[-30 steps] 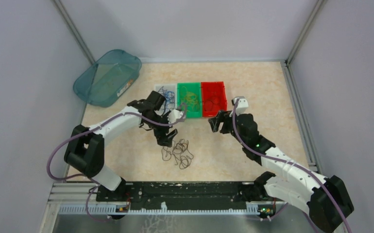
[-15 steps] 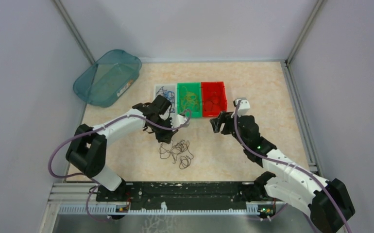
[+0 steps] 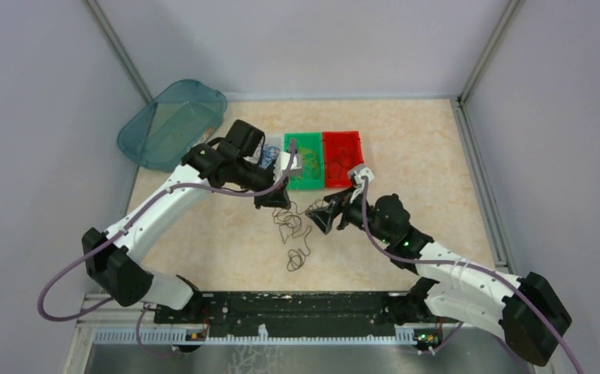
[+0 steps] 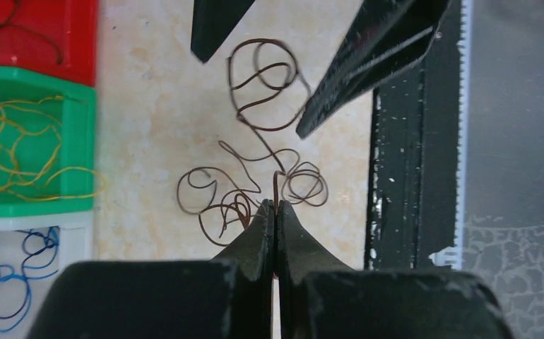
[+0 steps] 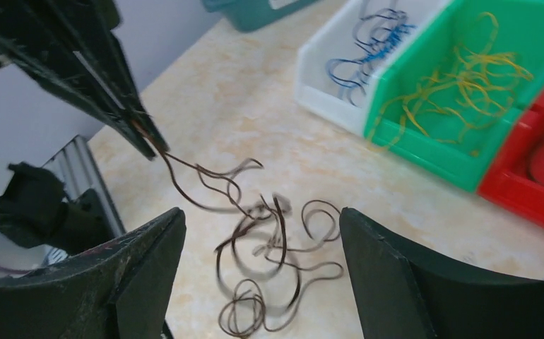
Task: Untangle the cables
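Left end effector (image 4: 275,205), open over the pile a second ago, is now pinched closed on the end of one brown strand and has lifted toward the bins. This drags the brown cable tangle (image 3: 291,226) into a stretched trail on the counter (image 3: 406,156). Right end effector (image 5: 261,215) has swung in from beside the red bin (image 5: 530,198) and is open, gripping nothing, its fingers either side of the tangle. Blue cables sit in the white bin (image 5: 326,99), yellow in the green bin (image 5: 424,152). Judgement: extraction has started, the strand isn't free yet, and the right likely needs to pin the rest.
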{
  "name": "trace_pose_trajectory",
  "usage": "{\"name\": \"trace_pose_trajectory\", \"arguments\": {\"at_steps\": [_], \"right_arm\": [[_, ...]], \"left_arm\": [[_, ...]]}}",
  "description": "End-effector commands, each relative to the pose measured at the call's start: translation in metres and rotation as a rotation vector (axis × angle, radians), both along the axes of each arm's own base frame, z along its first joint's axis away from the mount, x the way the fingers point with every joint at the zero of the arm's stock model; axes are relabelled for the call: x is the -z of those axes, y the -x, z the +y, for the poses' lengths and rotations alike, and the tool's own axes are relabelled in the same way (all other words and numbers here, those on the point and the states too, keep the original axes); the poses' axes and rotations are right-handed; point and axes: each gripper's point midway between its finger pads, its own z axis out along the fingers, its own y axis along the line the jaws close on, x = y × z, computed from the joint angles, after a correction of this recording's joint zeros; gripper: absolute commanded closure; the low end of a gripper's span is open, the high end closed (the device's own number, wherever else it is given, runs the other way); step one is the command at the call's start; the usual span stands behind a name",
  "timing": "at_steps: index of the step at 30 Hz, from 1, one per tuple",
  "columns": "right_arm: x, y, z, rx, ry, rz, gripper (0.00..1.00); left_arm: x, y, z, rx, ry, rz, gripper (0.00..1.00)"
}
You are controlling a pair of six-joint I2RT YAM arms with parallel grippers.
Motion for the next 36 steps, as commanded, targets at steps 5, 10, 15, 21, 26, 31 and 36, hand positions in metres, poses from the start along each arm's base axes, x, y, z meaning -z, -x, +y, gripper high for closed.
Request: {"name": "trace_pose_trajectory", "arguments": {"at_steps": [5, 10, 15, 21, 26, 31, 36], "right_arm": [[-0.065, 0.016, 0.047, -0.069, 0.014, -0.297, 0.21], [-0.063, 0.02, 0.07, -0.118, 0.018, -0.296, 0.21], [-0.073, 0.02, 0.086, -0.137, -0.027, -0.305, 0.22], [-0.077, 0.015, 0.093, -0.116, -0.085, -0.287, 0.23], [-0.079, 0.011, 0.095, -0.079, -0.189, -0.251, 0.24], [-0.068, 0.02, 0.112, -0.15, -0.231, -0.178, 0.25], [-0.046, 0.022, 0.114, -0.133, -0.225, -0.136, 0.28]], "left_arm": [[-0.023, 0.038, 0.0, 0.102, 0.062, 0.116, 1.0], [-0.047, 0.043, -0.002, 0.158, 0.091, 0.098, 1.0], [-0.067, 0.049, 0.0, 0.198, 0.097, 0.057, 1.0], [-0.098, 0.059, -0.001, 0.241, 0.111, 0.013, 1.0], [-0.131, 0.069, -0.008, 0.282, 0.148, -0.051, 1.0], [-0.163, 0.062, -0.014, 0.271, 0.183, -0.166, 1.0], [-0.197, 0.058, -0.018, 0.26, 0.256, -0.277, 1.0]]}}
